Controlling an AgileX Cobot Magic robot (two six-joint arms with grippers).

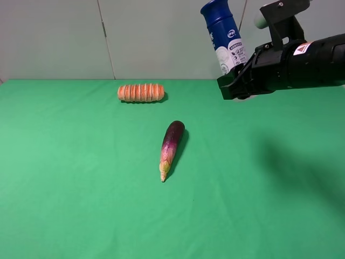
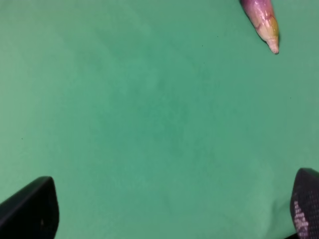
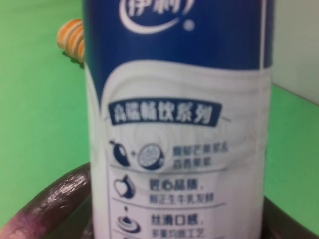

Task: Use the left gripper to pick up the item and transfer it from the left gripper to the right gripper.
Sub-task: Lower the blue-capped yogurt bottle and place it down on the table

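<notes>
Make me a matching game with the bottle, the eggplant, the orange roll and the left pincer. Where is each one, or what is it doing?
Things:
1. bottle
2. eggplant
3. orange roll
4. left pincer

Places or states:
A. lies in the middle of the green cloth
B. open, holding nothing
C. held up in the air by the right pincer
D. lies at the far side of the cloth

Right pairs: 1-C, 2-A, 3-D, 4-B
</notes>
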